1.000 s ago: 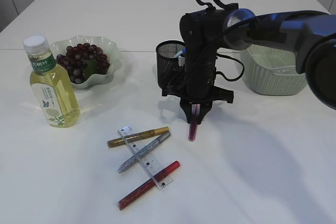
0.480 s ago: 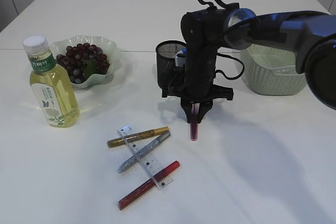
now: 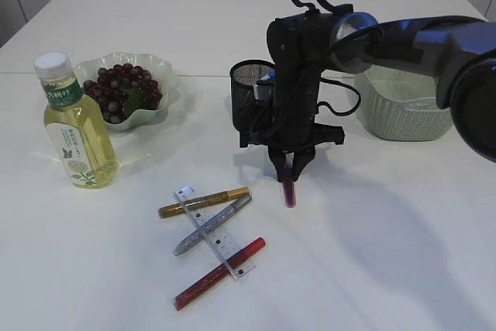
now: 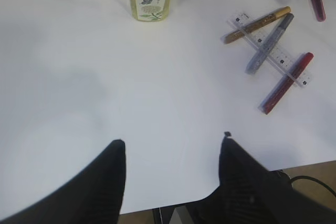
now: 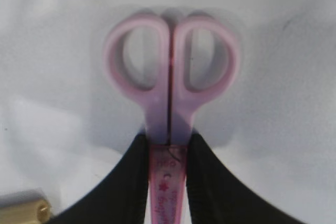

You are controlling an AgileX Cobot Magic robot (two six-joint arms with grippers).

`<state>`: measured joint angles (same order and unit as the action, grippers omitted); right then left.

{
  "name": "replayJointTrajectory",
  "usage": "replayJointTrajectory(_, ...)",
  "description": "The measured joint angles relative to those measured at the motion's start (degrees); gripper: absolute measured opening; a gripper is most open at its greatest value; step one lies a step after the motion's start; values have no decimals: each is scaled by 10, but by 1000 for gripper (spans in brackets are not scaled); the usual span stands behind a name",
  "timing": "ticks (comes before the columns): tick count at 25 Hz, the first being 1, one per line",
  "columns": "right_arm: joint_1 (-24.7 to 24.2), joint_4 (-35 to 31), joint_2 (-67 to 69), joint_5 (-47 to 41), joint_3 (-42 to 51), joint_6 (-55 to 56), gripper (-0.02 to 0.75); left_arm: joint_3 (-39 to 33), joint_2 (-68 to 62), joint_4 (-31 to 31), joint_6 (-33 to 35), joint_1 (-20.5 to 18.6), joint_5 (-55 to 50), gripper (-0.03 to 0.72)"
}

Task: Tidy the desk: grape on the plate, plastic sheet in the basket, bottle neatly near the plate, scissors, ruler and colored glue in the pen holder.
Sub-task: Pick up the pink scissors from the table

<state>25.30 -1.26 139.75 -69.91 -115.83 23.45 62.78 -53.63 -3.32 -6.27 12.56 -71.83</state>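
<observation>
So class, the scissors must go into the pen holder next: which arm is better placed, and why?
The right arm. Its tool is already shut on the pink scissors, hanging just in front of the black mesh pen holder. The left tool is open and empty, over bare table near the front edge.

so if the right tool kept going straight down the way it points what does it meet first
Probably the bare table. The right tool points down, shut on the scissors, so their handle end would touch first. The height above the table is unclear.

A white table carries a bottle, plate, pen holder, basket, ruler and glue pens.
</observation>
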Motion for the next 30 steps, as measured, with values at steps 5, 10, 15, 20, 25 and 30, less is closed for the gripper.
replayJointTrajectory(5,0,2,0,0,0,-36,186,0,0,0,0,0,0,415)
replayJointTrajectory(10,1,2,-4,0,0,-68,186,0,0,0,0,0,0,415)
replayJointTrajectory(15,1,1,-18,0,0,-99,186,0,0,0,0,0,0,415)
replayJointTrajectory(20,1,-17,-30,0,0,-125,186,0,0,0,0,0,0,415)
replayJointTrajectory(25,4,-26,-38,0,0,-140,185,0,0,0,1,0,0,415)
replayJointTrajectory(30,12,-31,-50,0,2,-151,185,0,0,0,1,0,0,415)
